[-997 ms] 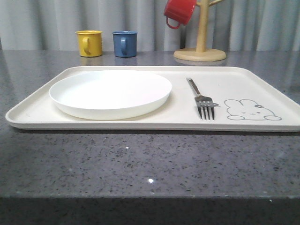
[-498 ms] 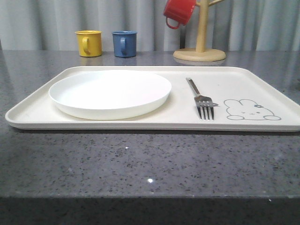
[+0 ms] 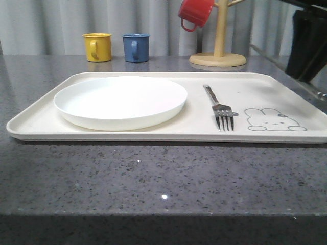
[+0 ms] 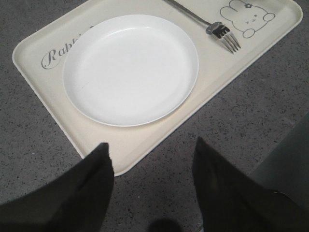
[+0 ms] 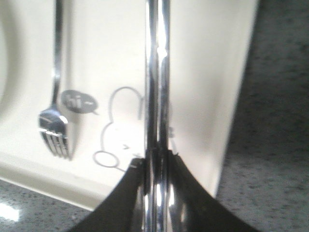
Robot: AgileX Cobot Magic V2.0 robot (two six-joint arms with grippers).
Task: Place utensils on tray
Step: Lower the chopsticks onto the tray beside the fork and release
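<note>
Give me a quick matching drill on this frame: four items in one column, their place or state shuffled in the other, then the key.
Items:
1. plate
2. fork
3. chopsticks
4. red mug

Places or states:
A. hanging on the wooden mug stand
B. clamped in the right gripper, held over the bunny end of the tray
C. lying on the tray just left of the bunny drawing
D. sitting on the left half of the tray

Pairs: 1-D, 2-C, 3-B, 4-A
</note>
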